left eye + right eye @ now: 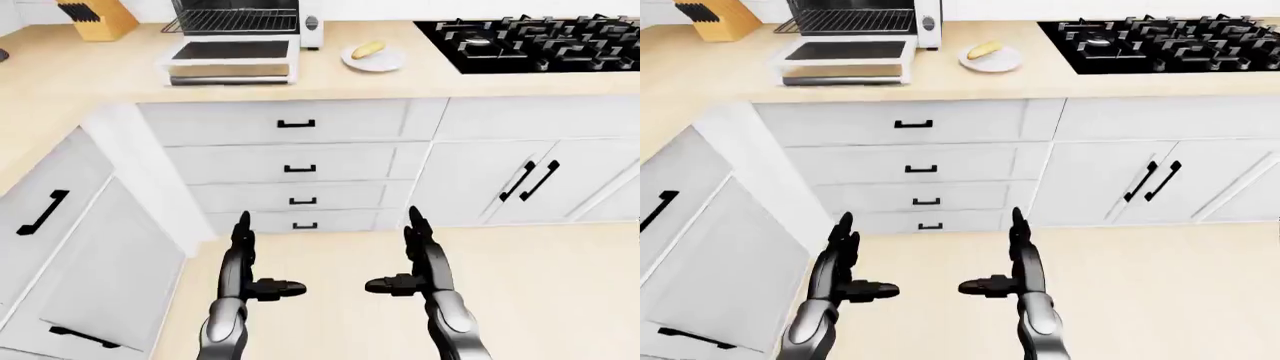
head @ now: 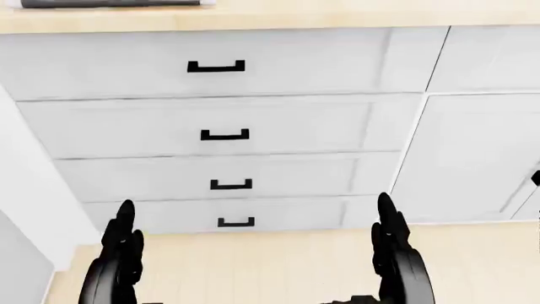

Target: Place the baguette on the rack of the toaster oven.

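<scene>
The baguette (image 1: 368, 49) is a small yellow loaf lying on a white plate (image 1: 373, 60) on the wooden counter, right of the toaster oven (image 1: 237, 34). The oven's door (image 1: 231, 60) hangs open and flat, and its wire rack (image 1: 238, 20) shows inside. My left hand (image 1: 252, 264) and right hand (image 1: 412, 260) are both open and empty, fingers pointing up, low in the eye views above the floor. Both hands are far below and short of the counter.
A drawer stack with black handles (image 1: 296, 124) stands under the oven. A black gas hob (image 1: 535, 41) fills the counter's right. A knife block (image 1: 95, 16) stands at the top left. A cabinet run (image 1: 45, 212) lines the left; double doors (image 1: 530, 180) are at right.
</scene>
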